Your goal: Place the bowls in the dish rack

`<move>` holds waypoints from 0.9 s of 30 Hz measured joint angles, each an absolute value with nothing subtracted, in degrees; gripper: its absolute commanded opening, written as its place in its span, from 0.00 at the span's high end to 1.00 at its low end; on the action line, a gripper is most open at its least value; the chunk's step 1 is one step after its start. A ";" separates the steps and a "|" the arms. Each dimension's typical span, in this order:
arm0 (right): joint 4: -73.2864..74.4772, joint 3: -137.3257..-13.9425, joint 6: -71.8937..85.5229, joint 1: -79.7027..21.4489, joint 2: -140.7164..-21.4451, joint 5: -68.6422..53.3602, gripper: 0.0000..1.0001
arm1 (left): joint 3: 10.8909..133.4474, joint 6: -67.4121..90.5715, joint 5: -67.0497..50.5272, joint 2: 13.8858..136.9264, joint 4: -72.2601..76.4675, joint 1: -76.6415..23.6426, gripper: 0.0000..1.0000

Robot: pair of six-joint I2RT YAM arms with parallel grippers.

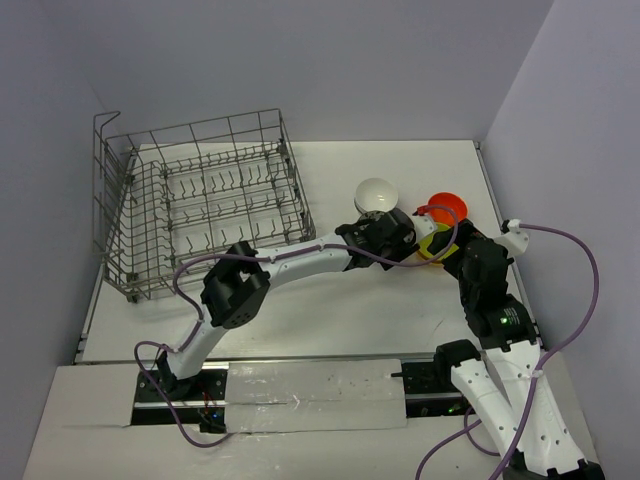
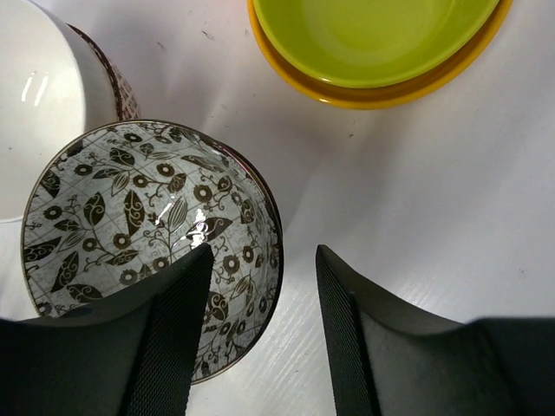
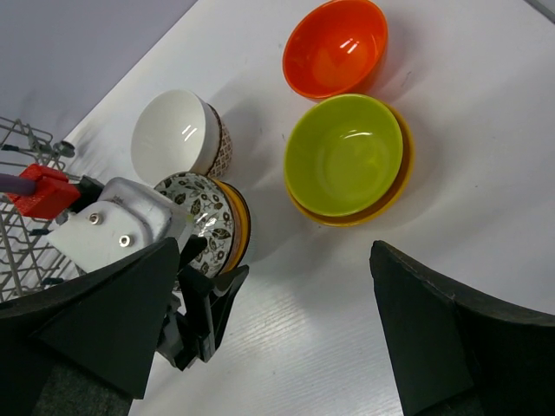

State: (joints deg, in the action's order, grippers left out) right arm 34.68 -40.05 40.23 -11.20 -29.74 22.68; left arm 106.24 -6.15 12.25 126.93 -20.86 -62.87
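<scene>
A black-and-white leaf-patterned bowl (image 2: 130, 217) with a yellow outside stands on the table. My left gripper (image 2: 264, 251) is open and straddles its right rim, one finger inside the bowl and one outside. The bowl (image 3: 212, 217) and that gripper (image 3: 218, 260) also show in the right wrist view. A white bowl (image 3: 173, 134) stands beside it. A lime green bowl (image 3: 342, 152) sits nested in a yellow one, and an orange bowl (image 3: 334, 48) lies behind. My right gripper (image 3: 277, 312) is open and empty above the table before the bowls. The grey wire dish rack (image 1: 200, 200) stands at the back left with no bowls in it.
The bowls cluster at the table's right side (image 1: 420, 215), where both arms meet. The right arm (image 1: 485, 280) stands close to the lime green bowl (image 1: 432, 243). Walls close in the table at the back and the right.
</scene>
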 measured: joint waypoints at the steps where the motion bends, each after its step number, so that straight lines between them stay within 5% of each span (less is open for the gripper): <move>1: 34.68 -40.05 40.23 -11.20 -29.74 22.68 0.02 | 106.39 -6.15 12.23 127.20 -20.93 -62.83 0.45; 12: 34.70 -39.72 40.21 -11.20 -29.58 22.63 0.03 | 107.48 -5.23 11.84 128.81 -21.93 -62.26 0.52; 27: 34.68 -39.72 40.21 -11.20 -28.75 22.48 0.05 | 109.54 -4.93 11.27 129.21 -22.26 -62.13 1.00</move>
